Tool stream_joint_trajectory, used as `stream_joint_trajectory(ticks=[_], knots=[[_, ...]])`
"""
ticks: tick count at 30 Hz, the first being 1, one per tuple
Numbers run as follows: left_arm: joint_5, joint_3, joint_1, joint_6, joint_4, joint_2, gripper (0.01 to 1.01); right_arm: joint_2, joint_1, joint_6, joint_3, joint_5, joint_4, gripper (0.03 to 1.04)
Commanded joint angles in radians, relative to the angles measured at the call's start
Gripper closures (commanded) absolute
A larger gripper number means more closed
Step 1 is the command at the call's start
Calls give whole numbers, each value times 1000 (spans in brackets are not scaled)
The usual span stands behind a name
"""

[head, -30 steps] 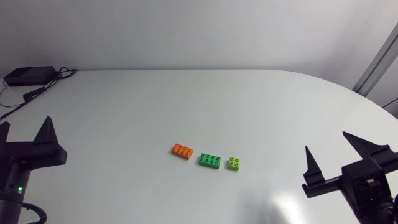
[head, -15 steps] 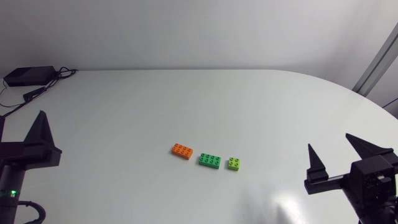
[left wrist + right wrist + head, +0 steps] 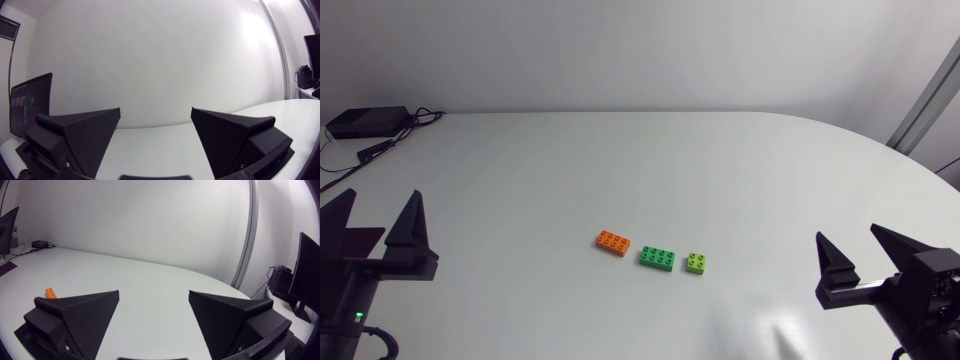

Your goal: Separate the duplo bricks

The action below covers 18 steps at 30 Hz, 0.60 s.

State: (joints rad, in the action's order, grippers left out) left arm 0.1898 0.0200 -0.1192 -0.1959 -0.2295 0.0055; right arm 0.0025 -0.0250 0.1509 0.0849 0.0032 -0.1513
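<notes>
Three bricks lay apart in a row near the middle of the table [image 3: 620, 160]: orange brick [image 3: 613, 242], green brick [image 3: 658, 258], lime brick [image 3: 696, 263]. Left gripper [image 3: 380, 202] and right gripper [image 3: 847, 236] sat by the side edges, fingers spread.

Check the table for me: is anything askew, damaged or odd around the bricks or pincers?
Nothing stands out. The orange brick, green brick and lime brick lie flat, studs up, in a row with small gaps between them. The left pincer and right pincer hang open and empty, well off to either side.
</notes>
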Motion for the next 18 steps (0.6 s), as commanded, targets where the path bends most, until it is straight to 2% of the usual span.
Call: stream_joint_trajectory(ticks=[1, 7, 11, 15, 18], knots=[[-15, -25, 10, -23, 19, -19, 44, -9, 7, -45, -31, -8, -39, 59], [-61, -25, 9, -68, 101, -19, 44, -9, 16, -60, -31, -68, -39, 59], [-107, -23, 10, -57, 121, -19, 44, -9, 17, -65, -31, -115, -37, 59], [-130, -23, 16, -51, 136, -19, 44, -9, 23, -68, -31, -118, -36, 59], [-130, -23, 29, -89, 151, -19, 44, -10, 25, -68, -31, -118, -33, 59]])
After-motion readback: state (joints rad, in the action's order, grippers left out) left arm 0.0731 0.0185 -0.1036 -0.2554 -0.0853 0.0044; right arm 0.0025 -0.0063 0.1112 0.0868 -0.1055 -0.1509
